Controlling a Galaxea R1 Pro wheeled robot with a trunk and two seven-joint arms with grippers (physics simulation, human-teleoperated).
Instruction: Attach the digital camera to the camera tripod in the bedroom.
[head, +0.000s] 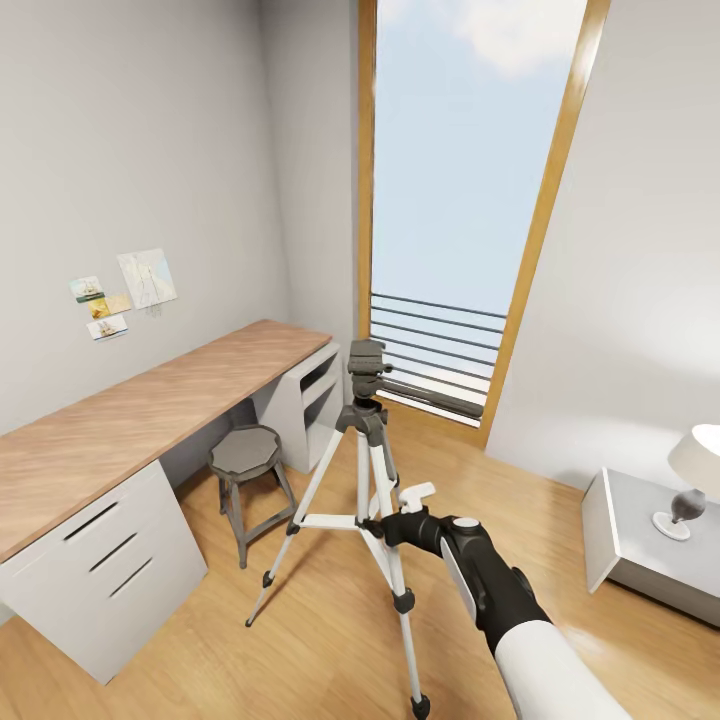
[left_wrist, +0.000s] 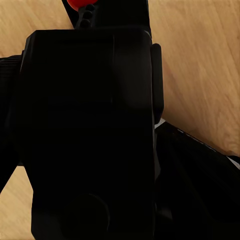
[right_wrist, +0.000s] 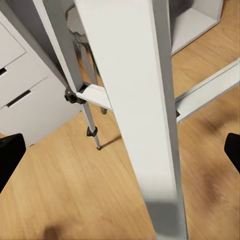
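The camera tripod (head: 365, 470) is standing on the floor (head: 300, 650), right of the stool (head: 247, 470) sitting before the table (head: 130, 420).

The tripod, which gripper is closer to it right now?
Right. The right gripper reaches in at a leg of the camera tripod; the left gripper is filled with the digital camera above wood floor.

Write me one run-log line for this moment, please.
right gripper: open around camera tripod leg | left gripper: holding digital camera | tripod head: bare | attach: pending
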